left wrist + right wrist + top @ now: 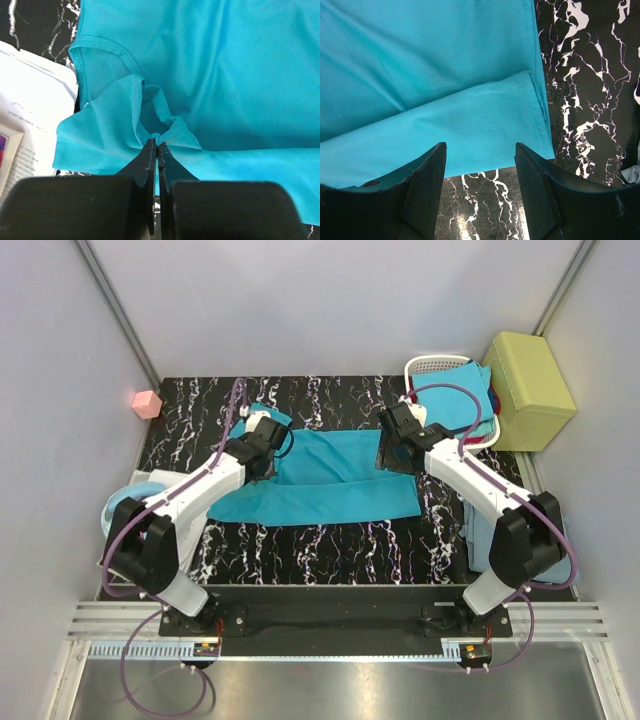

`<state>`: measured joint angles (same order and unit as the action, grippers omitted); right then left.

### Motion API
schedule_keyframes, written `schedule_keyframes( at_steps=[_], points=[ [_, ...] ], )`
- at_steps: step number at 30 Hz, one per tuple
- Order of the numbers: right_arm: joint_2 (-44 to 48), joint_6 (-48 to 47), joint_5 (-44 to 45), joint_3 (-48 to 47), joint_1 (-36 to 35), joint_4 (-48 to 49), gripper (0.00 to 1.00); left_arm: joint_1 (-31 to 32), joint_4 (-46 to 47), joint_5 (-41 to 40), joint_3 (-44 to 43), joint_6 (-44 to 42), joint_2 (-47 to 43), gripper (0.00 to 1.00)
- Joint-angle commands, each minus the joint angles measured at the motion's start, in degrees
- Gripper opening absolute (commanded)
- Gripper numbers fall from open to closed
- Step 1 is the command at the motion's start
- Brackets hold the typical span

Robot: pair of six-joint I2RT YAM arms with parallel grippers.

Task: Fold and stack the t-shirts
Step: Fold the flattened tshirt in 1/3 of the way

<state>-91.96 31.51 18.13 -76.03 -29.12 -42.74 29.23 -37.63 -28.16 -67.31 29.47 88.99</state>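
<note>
Teal t-shirt [335, 485] lies spread across the middle of the black marbled bench [320, 550], pinched at one end.
Left gripper [156, 145] is pressed together on a bunched fold of the cloth beside a sleeve hem at the shirt's left end. The right gripper [480, 150] hangs with its jaws spread above the shirt's right edge, holding nothing. More t-shirts [462, 405] lie heaped in the white basket [428, 364] at the far right.
</note>
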Motion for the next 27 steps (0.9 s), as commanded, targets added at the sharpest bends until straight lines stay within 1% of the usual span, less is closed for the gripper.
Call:
schedule_keyframes(
  at_steps=[1, 3, 7, 10, 12, 13, 14, 17, 18, 19, 20, 21, 22, 24, 25, 27],
  points=[
    [1.5, 0.1, 1.3, 0.7, -0.1, 1.3, 0.64, 1.9, -1.7, -6.7, -4.1, 1.5, -3.8, 0.00],
    [1.5, 0.1, 1.4, 1.0, -0.1, 1.4, 0.64, 3.6, -2.7, -9.6, -4.1, 2.6, -5.6, 0.00],
    [1.3, 0.2, 1.4, 1.4, -0.1, 1.8, 0.64, 5.1, -3.2, -12.7, -3.4, 3.7, -7.1, 0.00],
    [0.8, 0.0, 1.3, 1.2, -0.1, 1.9, 0.64, 5.0, -3.3, -13.8, -3.0, 3.8, -5.2, 0.00],
    [0.2, 0.1, 0.9, 0.8, -0.1, 1.9, 0.64, 3.6, -3.2, -10.8, -3.8, 2.8, -2.6, 0.04],
    [0.0, 0.2, 0.8, 0.5, -0.1, 1.9, 0.64, 2.2, -3.3, -9.5, -4.3, 2.5, 0.9, 0.05],
    [-0.1, 0.2, 0.7, 0.4, -0.1, 1.9, 0.64, 1.3, -3.4, -6.6, -5.4, 2.3, 2.7, 0.06],
    [-0.6, 0.1, 0.3, 0.0, -0.1, 1.8, 0.64, -1.4, -3.2, -1.8, -7.4, 1.8, 9.3, 0.10],
    [-0.6, 0.2, 0.3, 0.0, -0.1, 1.8, 0.64, -1.8, -3.2, -0.9, -8.2, 1.5, 11.4, 0.20],
    [-0.5, 0.1, 0.3, 0.2, -0.1, 1.8, 0.64, -2.2, -3.3, 0.0, -8.8, 0.4, 14.4, 0.26],
    [-0.4, 0.1, 0.2, 0.3, -0.1, 1.8, 0.64, -2.3, -3.5, 1.2, -10.3, 0.2, 15.8, 0.32],
    [-0.4, 0.2, 0.2, 0.4, -0.1, 1.9, 0.64, -2.3, -3.5, 1.4, -10.7, 0.3, 16.4, 0.42],
    [-0.3, 0.2, 0.2, 0.6, -0.1, 1.8, 0.64, -2.3, -3.4, 1.4, -11.0, 0.8, 16.7, 0.66],
    [-0.1, 0.0, 0.3, 0.8, -0.1, 1.9, 0.64, -2.3, -3.3, 0.7, -11.2, 1.5, 15.4, 0.79],
    [-0.1, 0.0, 0.3, 1.0, -0.1, 1.9, 0.64, -2.2, -3.3, 0.1, -11.1, 2.1, 14.5, 0.88],
    [0.1, 0.0, 0.2, 1.1, -0.1, 1.9, 0.64, -1.8, -3.3, -2.1, -10.7, 2.3, 11.0, 0.94]
  ],
)
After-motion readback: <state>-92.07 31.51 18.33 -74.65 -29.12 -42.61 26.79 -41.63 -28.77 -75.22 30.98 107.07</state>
